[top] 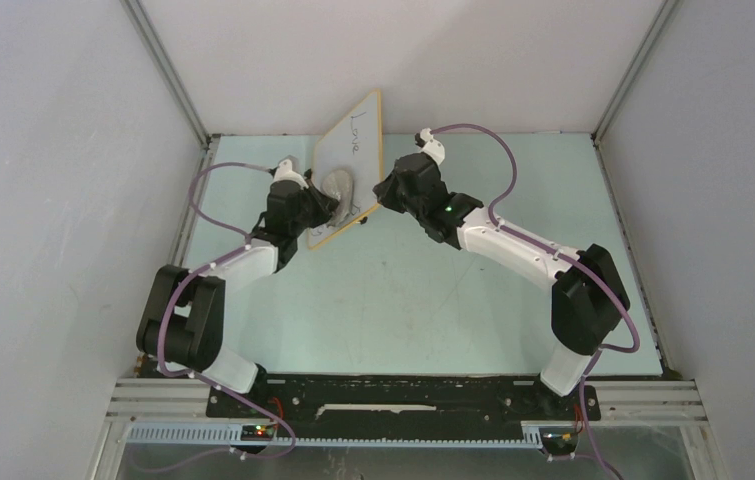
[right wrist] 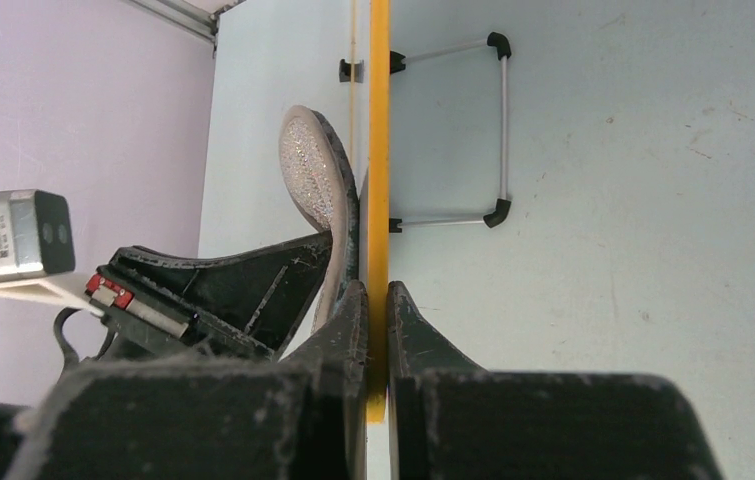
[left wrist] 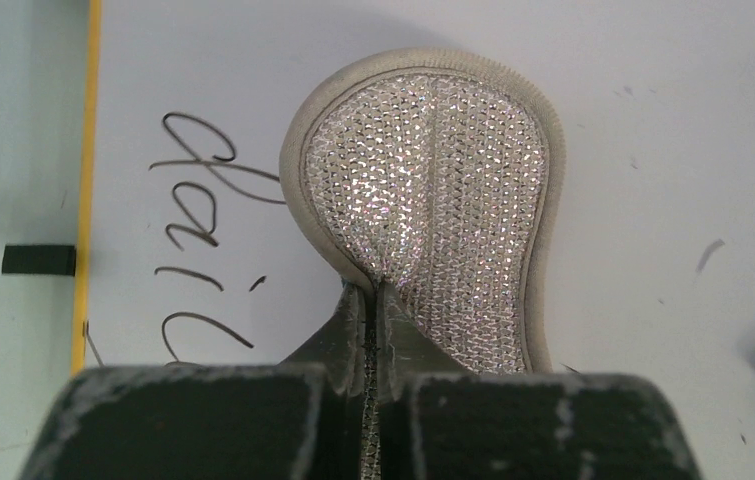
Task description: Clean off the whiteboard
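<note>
The whiteboard (top: 348, 160) stands tilted at the back of the table, with a tan-orange frame and dark handwriting near its top and by its lower left. My right gripper (right wrist: 376, 300) is shut on the board's orange edge (right wrist: 379, 150), holding it from the right. My left gripper (left wrist: 378, 300) is shut on the grey oval cloth pad (left wrist: 443, 200), whose sparkly back faces the camera; the pad's upper end bends away from the white face. Handwriting (left wrist: 198, 210) shows to the pad's left. The pad also shows in the top view (top: 339, 186) and in the right wrist view (right wrist: 313, 170).
The board's wire stand with black feet (right wrist: 501, 130) sticks out over the pale green table (top: 433, 300) behind the board. Grey walls close in the back and both sides. A small black clip (left wrist: 38, 260) sits at the board's left edge.
</note>
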